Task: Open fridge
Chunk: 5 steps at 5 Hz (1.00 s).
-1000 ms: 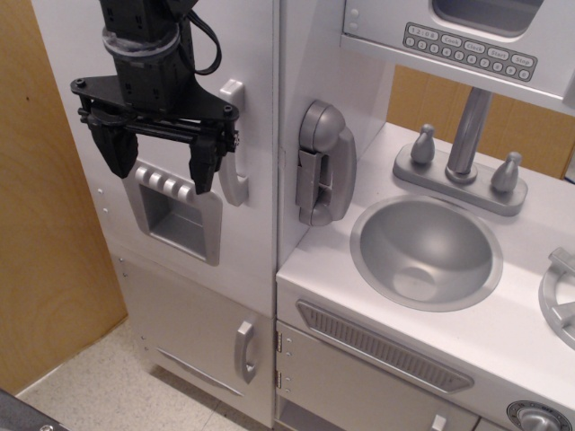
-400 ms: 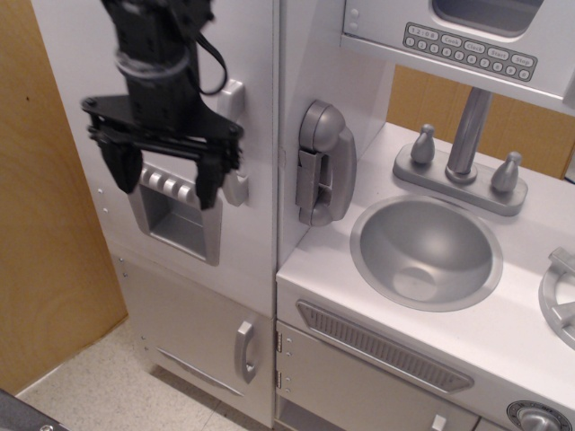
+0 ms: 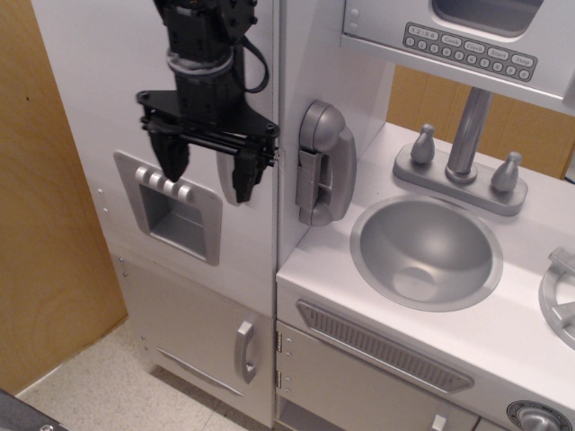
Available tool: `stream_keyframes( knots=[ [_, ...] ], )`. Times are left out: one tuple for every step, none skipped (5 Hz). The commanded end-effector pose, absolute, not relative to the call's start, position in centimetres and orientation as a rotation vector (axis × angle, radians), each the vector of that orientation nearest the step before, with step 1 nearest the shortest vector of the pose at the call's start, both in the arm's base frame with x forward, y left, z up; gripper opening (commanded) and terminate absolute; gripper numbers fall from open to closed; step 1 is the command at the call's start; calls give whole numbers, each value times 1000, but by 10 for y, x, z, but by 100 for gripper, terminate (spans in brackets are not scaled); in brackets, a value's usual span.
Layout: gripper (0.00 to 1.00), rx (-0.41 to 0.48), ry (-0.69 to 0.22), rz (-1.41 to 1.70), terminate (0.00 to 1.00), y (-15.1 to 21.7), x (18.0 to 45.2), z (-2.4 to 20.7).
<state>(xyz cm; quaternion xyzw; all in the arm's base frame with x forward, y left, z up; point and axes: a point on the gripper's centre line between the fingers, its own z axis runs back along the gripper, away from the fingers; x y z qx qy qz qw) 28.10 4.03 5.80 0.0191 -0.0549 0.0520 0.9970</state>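
Note:
The fridge (image 3: 108,81) is the tall white cabinet on the left, and its door is closed. The grey recessed ice-dispenser panel (image 3: 175,212) sits low on the door. My black gripper (image 3: 208,177) hangs in front of the door's right side, open. Its fingers stand on either side of the grey vertical handle (image 3: 225,182). Only the handle's lower end shows between them; the rest is hidden behind the gripper body. I cannot tell whether the fingers touch the handle.
A grey toy phone (image 3: 322,162) hangs just right of the fridge. Below is a shorter white door with a small grey handle (image 3: 244,350). The sink (image 3: 427,251), faucet (image 3: 467,135) and microwave (image 3: 467,40) are to the right. A wooden panel (image 3: 45,224) stands on the left.
My gripper has moved right across the door, from in front of the dispenser panel to over the vertical handle, and has stayed open.

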Motion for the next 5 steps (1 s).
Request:
stream_keyframes(
  knots=[
    [100, 50, -227, 22, 0, 48, 314, 70],
    [100, 75, -259, 49, 0, 54, 326, 73],
    [100, 75, -296, 56, 0, 57, 338, 76],
    [100, 78, -340, 17, 0, 60, 343, 75],
    [0, 33, -344, -4, 0, 63, 344, 75]
  ],
)
